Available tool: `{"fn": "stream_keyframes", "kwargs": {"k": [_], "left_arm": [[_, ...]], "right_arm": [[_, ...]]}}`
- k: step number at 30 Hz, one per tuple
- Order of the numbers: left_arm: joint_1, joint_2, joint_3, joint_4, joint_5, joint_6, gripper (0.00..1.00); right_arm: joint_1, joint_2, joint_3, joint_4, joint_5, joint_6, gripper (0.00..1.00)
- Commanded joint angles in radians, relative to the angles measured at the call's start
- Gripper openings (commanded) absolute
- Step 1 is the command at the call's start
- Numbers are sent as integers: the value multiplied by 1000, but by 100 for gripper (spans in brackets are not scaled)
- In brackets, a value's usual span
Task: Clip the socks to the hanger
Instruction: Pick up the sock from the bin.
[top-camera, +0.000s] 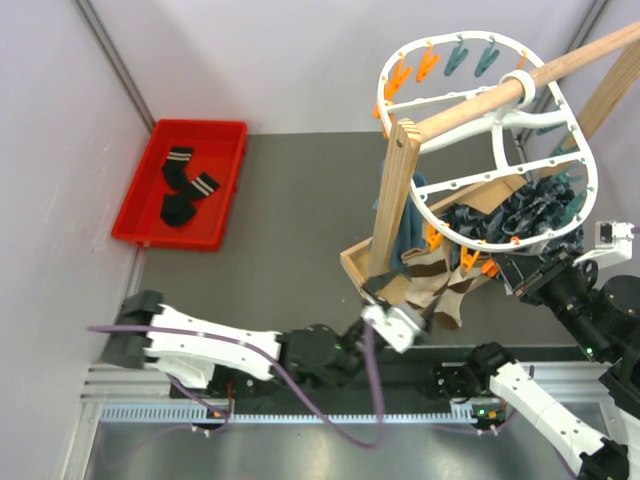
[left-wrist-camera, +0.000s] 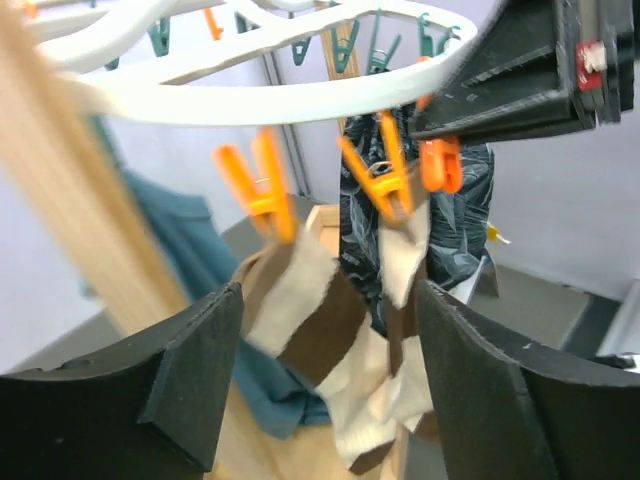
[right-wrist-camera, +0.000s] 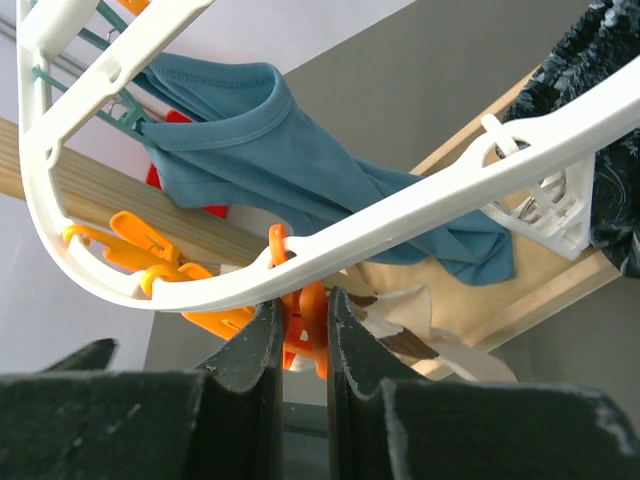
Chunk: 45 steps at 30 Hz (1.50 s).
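Left wrist: L gripper (left-wrist-camera: 325, 340) stood wide, banded sock (left-wrist-camera: 305, 325) hung pegged in front.
R gripper (right-wrist-camera: 298, 310) pinched orange peg (right-wrist-camera: 303, 342) on hanger (right-wrist-camera: 450, 187).

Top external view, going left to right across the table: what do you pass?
red tray → left tool → banded socks → right tool, pinching an orange peg

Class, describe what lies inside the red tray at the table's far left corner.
Two black socks with white-striped cuffs lie overlapping in the red tray. Whatever is beneath them is hidden.
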<state>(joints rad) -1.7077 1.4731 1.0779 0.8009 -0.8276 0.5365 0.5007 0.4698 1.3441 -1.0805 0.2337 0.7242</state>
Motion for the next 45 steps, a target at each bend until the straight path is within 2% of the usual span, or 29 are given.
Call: {"fn": "stream_keyframes", "kwargs": {"k": [1, 4, 8, 9, 12, 13, 15, 16, 17, 18, 19, 20, 21, 22, 24, 25, 27, 28, 30, 32, 33, 38, 41, 45], "left_arm": [[5, -182, -88, -247, 42, -289, 74], [11, -319, -156, -405, -34, -412, 64], [55, -511, -242, -610, -159, -567, 60], [75, -595, -251, -711, -177, -645, 59], [231, -736, -247, -905, -174, -813, 57], [347, -761, -243, -989, -151, -832, 57], [468, -774, -219, -1043, -64, -845, 58], [581, -752, -201, -1068, -23, -836, 59], [638, -722, -150, -1104, 43, -825, 60], [695, -626, -116, -1132, 150, -810, 61], [814, -573, -83, -1161, 213, -807, 61], [876, -519, -22, -1198, 264, -797, 62], [937, -438, 0, -1197, 339, -785, 62], [1062, -403, 14, -1181, 381, -776, 62], [1195, -337, 22, -1094, 468, -776, 62], [1334, -309, 27, -1067, 548, -783, 61], [1471, -198, 79, -1054, 620, -835, 58], [1582, -156, 129, -1051, 683, -840, 56], [1678, -13, 198, -1081, 694, -822, 53], [1708, 132, 310, -1108, 664, -799, 50], [1762, 176, 345, -1111, 667, -782, 50], [1858, 457, 574, -1143, 741, -757, 51], [1898, 577, 658, -1146, 734, -797, 51], [1909, 654, 685, -1071, 748, -803, 52]], "right_arm": [[-11, 12, -22, 33, 26, -12, 0], [-10, 7, -31, 30, 24, -28, 0], [-11, -6, -39, 19, 29, -52, 0], [-11, -8, -42, 16, 33, -58, 0], [-11, -16, -48, 4, 38, -72, 0], [-11, -17, -48, 4, 38, -75, 0], [-10, -20, -52, 2, 33, -81, 0], [-10, -23, -56, 4, 32, -83, 0], [-11, -25, -59, 4, 32, -89, 0], [-11, -26, -66, 4, 33, -92, 0], [-10, -28, -68, 4, 33, -94, 0], [-11, -26, -68, 2, 30, -100, 0], [-11, -25, -66, -1, 33, -101, 0], [-11, -22, -66, -2, 32, -103, 0], [-11, -19, -59, -7, 32, -109, 0], [-11, -16, -57, -7, 27, -112, 0], [-10, -11, -53, -1, 19, -115, 0], [-11, -5, -51, 1, 18, -120, 0], [-11, 1, -46, 2, 7, -121, 0], [-11, 0, -49, 4, 6, -127, 0], [-11, -2, -51, 7, 4, -131, 0], [-11, -3, -43, -4, 0, -144, 0], [-10, 0, -34, -15, -5, -147, 0], [-11, 10, -23, -30, -5, -158, 0]]}}
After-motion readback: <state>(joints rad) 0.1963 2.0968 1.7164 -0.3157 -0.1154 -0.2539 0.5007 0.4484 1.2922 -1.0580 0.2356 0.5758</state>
